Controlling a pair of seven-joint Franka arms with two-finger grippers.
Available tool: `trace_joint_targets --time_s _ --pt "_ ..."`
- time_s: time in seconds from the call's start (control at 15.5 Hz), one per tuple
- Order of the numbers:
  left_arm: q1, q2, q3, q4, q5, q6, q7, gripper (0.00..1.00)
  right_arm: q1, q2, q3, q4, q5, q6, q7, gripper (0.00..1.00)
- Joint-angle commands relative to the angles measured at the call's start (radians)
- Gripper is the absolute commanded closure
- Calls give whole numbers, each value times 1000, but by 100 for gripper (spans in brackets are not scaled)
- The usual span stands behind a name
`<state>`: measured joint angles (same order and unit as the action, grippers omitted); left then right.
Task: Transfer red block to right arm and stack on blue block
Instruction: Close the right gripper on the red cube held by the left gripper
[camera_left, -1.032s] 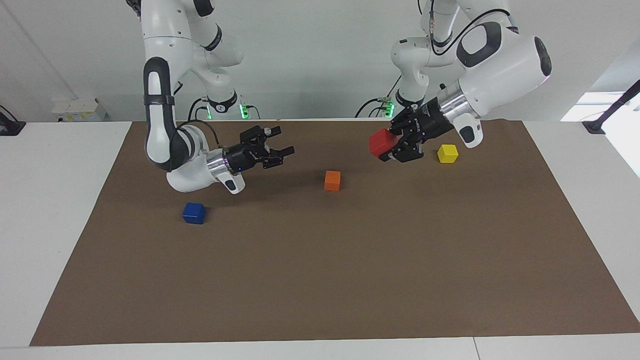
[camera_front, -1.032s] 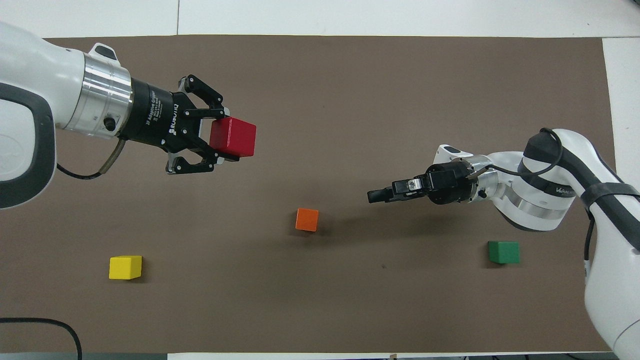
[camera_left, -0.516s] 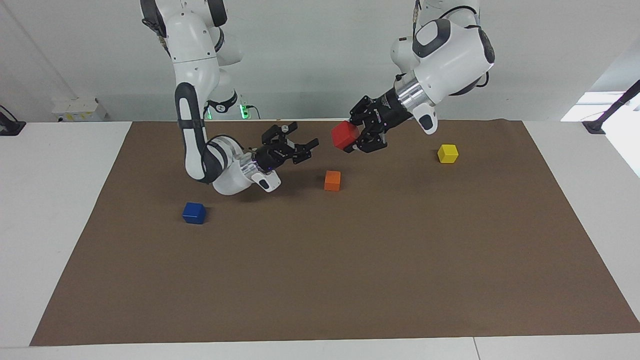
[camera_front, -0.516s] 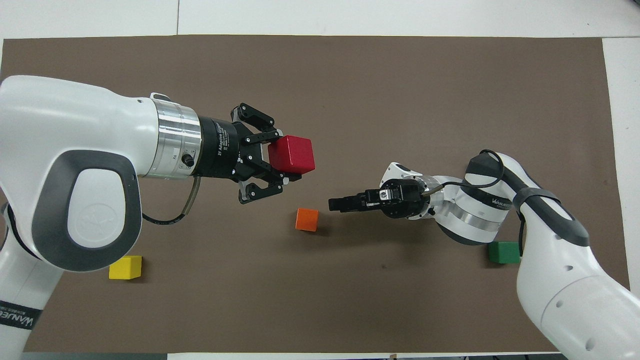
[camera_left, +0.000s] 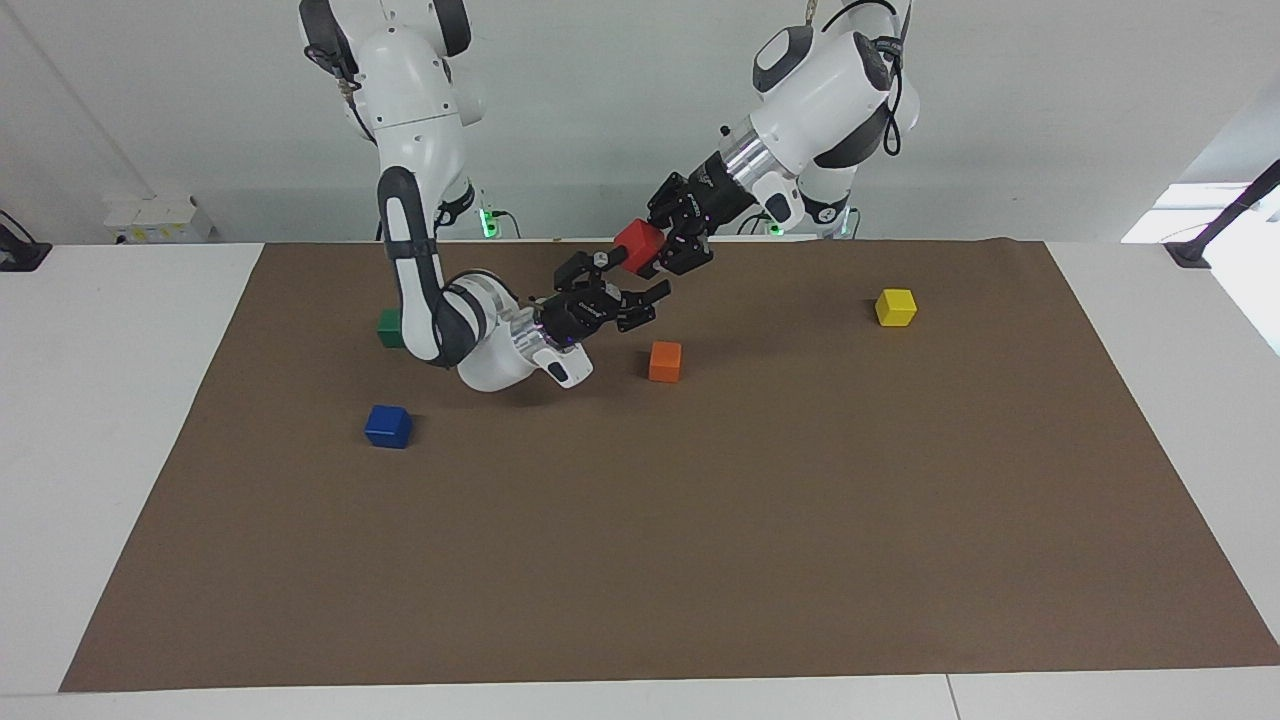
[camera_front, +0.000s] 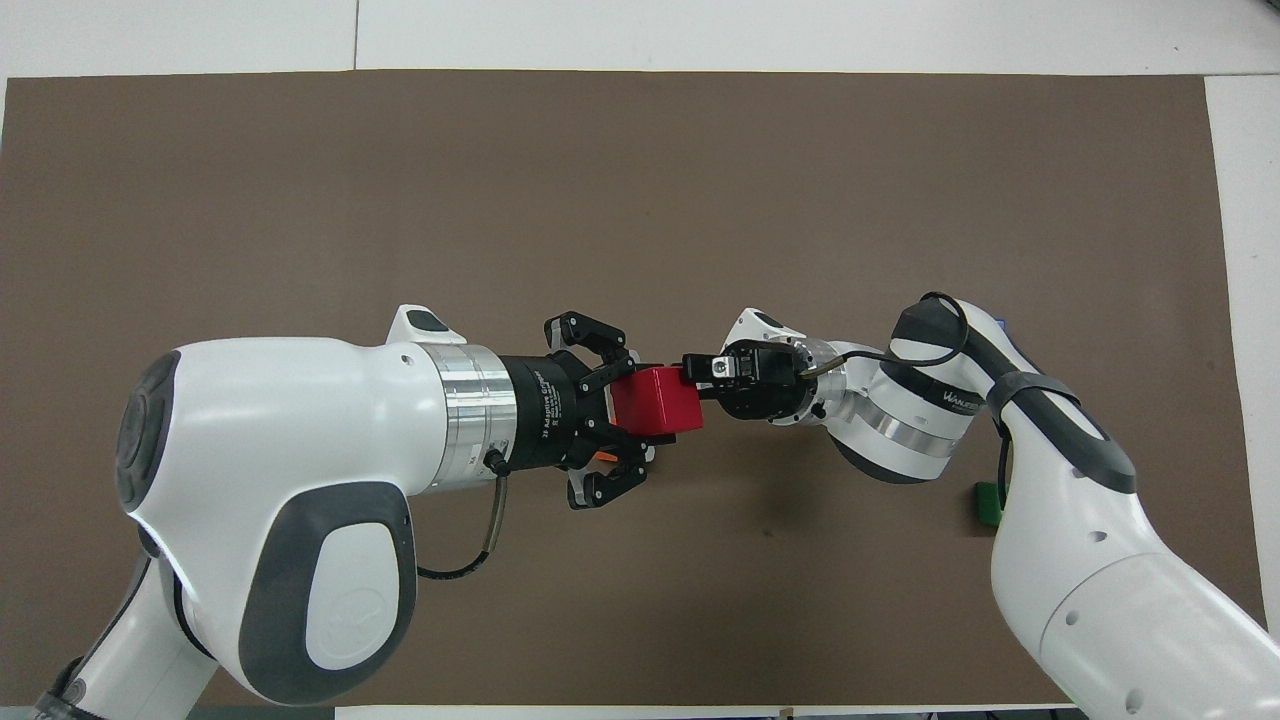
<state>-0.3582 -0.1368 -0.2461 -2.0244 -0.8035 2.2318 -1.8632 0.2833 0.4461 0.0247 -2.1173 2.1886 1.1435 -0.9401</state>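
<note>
My left gripper (camera_left: 646, 253) is shut on the red block (camera_left: 637, 245) and holds it in the air over the robots' side of the brown mat; the block also shows in the overhead view (camera_front: 657, 410). My right gripper (camera_left: 630, 280) is open, its fingers spread right by the block and slightly lower. In the overhead view the right gripper (camera_front: 692, 367) meets the block's edge, opposite the left gripper (camera_front: 640, 415). I cannot tell whether it touches. The blue block (camera_left: 388, 426) sits on the mat toward the right arm's end, hidden under the right arm in the overhead view.
An orange block (camera_left: 665, 361) lies on the mat (camera_left: 700, 550) under the two grippers. A green block (camera_left: 388, 326) sits nearer to the robots than the blue block. A yellow block (camera_left: 895, 307) lies toward the left arm's end.
My left gripper has carried the red block toward the table's middle. My right gripper has moved toward it, open. The two grippers now meet over the orange block.
</note>
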Motion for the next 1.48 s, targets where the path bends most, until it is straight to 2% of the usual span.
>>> trace_joint_targets --time_s 0.0,0.13,0.45,0.84,0.97,1.03,1.1,1.16,1.23,1.42 --pt "-4 -43 13 -39 -28 12 2 100 0 14 3 10 22 12 18 0" --pt "-4 -43 14 -40 -28 22 2 100 8 13 4 4 22 8 15 0" --pt "-4 -43 14 -40 -28 25 6 100 16 0 18 -7 28 1 84 7" --pt "-4 -43 14 -40 -28 28 6 100 20 -23 23 -39 28 -18 107 8" --pt "-2 -43 14 -40 -28 26 3 100 20 -35 24 -49 28 -18 113 17" --pt "-2 -43 14 -40 -28 26 2 100 19 -36 24 -49 28 -18 115 26" --pt "-2 -43 14 -40 -28 23 2 100 19 -35 24 -49 28 -19 127 47" --pt "-1 -43 14 -40 -28 22 2 100 17 -35 24 -49 28 -21 136 80" --pt "-1 -43 14 -40 -28 22 1 100 14 -36 24 -46 28 -21 136 100" --pt "-1 -43 14 -40 -28 22 2 100 10 -52 23 -46 28 -18 164 100"
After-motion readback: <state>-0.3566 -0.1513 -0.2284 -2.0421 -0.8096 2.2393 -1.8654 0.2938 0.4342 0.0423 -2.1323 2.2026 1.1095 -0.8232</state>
